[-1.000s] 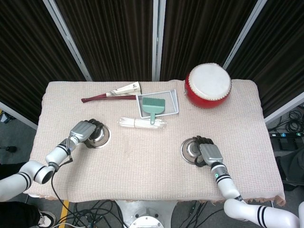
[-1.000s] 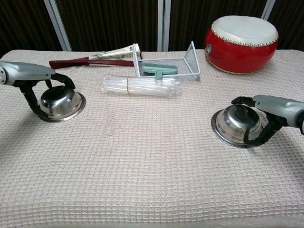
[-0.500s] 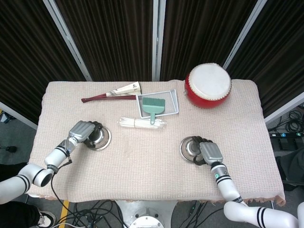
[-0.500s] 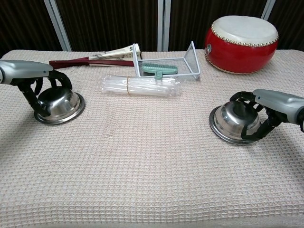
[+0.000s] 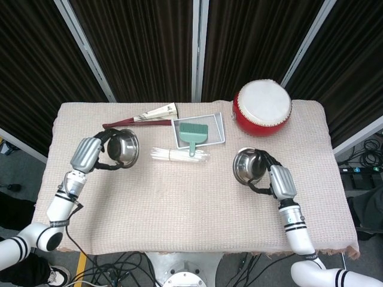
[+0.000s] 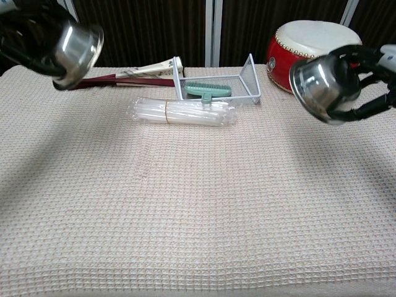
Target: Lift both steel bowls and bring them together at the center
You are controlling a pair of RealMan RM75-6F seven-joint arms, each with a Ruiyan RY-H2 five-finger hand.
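Two steel bowls hang in the air above the beige cloth table [image 5: 179, 203]. My left hand [image 5: 90, 154] grips the left bowl [image 5: 122, 147], which shows tilted with its mouth toward the centre at the upper left of the chest view [image 6: 75, 47]. My right hand [image 5: 278, 180] holds the right bowl [image 5: 249, 165], also tipped inward; in the chest view this bowl [image 6: 317, 88] sits at the upper right with dark fingers [image 6: 365, 105] wrapped round its back. The bowls are far apart, one on each side.
A red drum [image 5: 262, 108] stands at the back right, just behind the right bowl. At the back centre are a wire tray [image 5: 198, 131] with a green brush [image 5: 192, 134], a clear plastic packet [image 5: 179, 155], and a folded fan [image 5: 140, 118].
Both bowls have gone up off the cloth. Each hand rose with its bowl and turned it on its side, mouth facing inward.
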